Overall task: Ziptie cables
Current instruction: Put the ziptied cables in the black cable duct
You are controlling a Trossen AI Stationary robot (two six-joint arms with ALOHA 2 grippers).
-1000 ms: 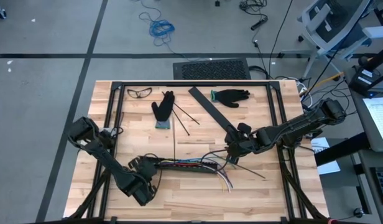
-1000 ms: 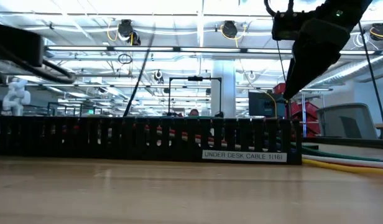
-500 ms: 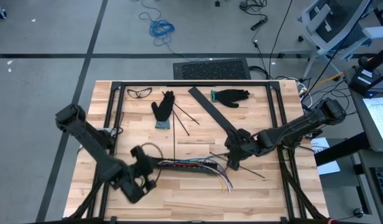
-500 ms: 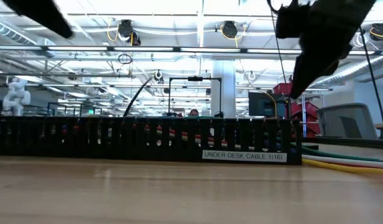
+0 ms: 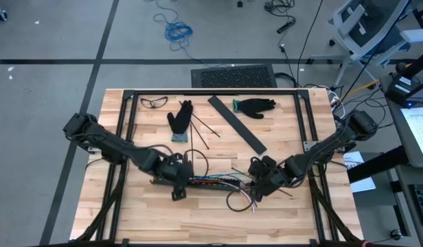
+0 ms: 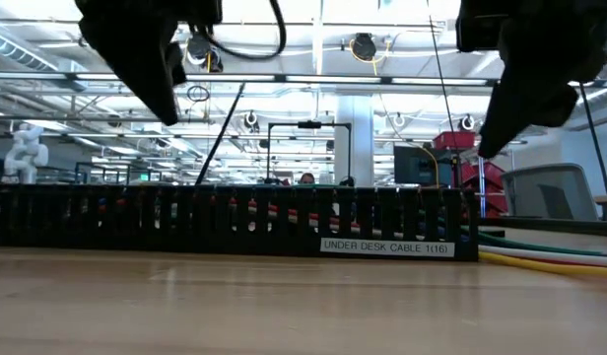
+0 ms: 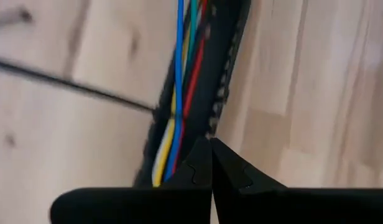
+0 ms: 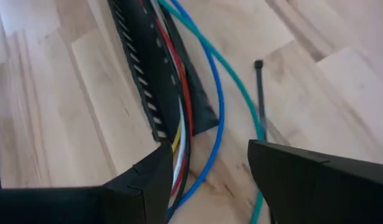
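The cables (image 5: pixel 215 182), thin yellow, blue, green, red and white wires, lie along a black slotted tray (image 6: pixel 235 222) near the table's near edge. Their loose ends (image 8: pixel 219 106) spill out of the tray's right end onto the wood. My left gripper (image 7: pixel 210 163) hangs shut above the tray's left part (image 5: pixel 177 185), with the wires (image 7: pixel 179 93) just ahead of its tips. My right gripper (image 8: pixel 207 171) stands open over the tray's right end (image 5: pixel 258 186), the blue and green wires showing between its fingers. In the low view both grippers hang clear above the tray.
A black zip tie (image 8: pixel 260 93) lies on the wood beside the loose wires. More thin black sticks (image 5: pixel 203 130), two black gloves (image 5: pixel 178 122) (image 5: pixel 256 106), safety glasses (image 5: pixel 154 102) and a flat black strip (image 5: pixel 237 125) lie toward the far edge.
My left gripper has swung up from the table's near left corner toward the right and far side, rolling as it went, and now hangs over the tray's left part. My right gripper has moved toward the near edge, over the tray's right end, turning somewhat. The cables lie as before.
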